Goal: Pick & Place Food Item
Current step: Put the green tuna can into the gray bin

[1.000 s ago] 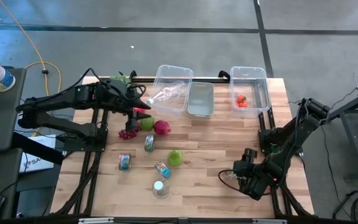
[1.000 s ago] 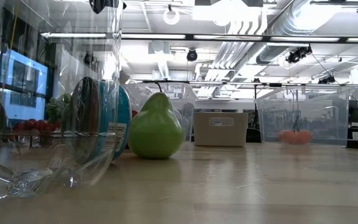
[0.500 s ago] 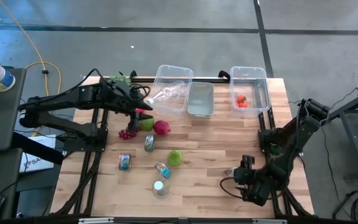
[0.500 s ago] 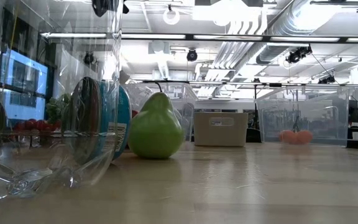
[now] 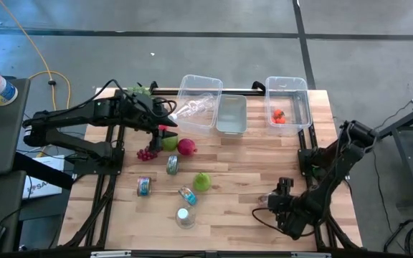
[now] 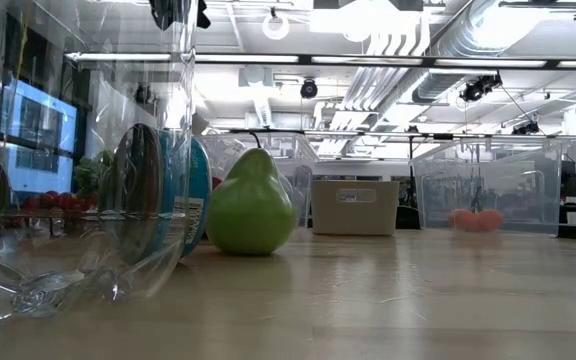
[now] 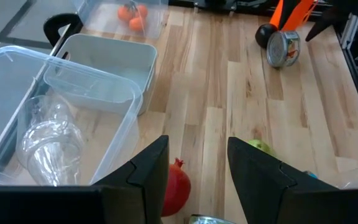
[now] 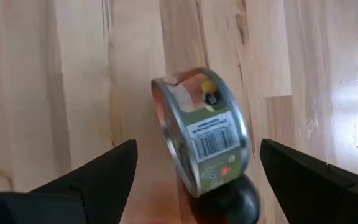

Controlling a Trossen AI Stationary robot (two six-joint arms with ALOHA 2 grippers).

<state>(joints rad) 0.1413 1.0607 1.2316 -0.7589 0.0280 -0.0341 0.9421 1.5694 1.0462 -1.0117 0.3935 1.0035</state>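
Pomegranate (image 5: 186,147) lies untouched on the worktop (image 5: 249,168) left of centre, in front and to the right of the left end effector (image 5: 165,131), whose fingers stand apart and empty. Near the front right corner, the right end effector (image 8: 194,186) is spread wide around a tin can (image 8: 201,146), not yet gripped; placement appears outstanding.

Red pomegranate (image 5: 186,147) (crown visible) lies beside green apple (image 5: 170,142).

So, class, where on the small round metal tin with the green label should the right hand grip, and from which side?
Probably across its two flat ends, from above. The small round metal tin stands on its edge against a black ball, and the open right hand straddles it; the curved wall would likely roll.
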